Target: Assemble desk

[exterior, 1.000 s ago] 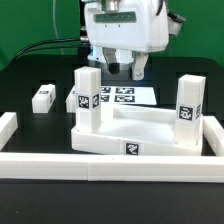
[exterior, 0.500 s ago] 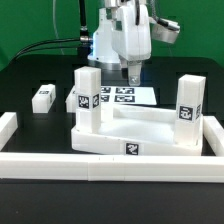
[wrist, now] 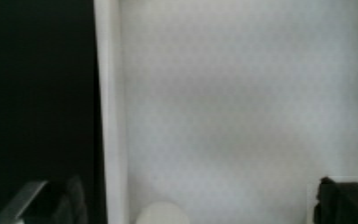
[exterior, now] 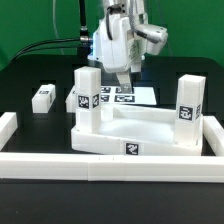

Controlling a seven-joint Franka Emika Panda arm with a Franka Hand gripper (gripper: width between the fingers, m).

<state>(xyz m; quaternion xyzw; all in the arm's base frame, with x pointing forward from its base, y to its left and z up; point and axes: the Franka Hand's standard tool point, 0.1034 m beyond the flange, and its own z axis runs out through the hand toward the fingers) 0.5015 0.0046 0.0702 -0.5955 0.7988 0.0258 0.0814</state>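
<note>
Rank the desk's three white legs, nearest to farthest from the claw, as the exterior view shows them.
1. Left standing leg, on the exterior view's left, beside the claw: nearest.
2. Right standing leg, on the exterior view's right, and lying leg, far at the exterior view's left: too close to call; both clearly farther.

White tray-like tabletop bears one upright leg, another upright leg opposite; a loose leg lies apart.
</note>
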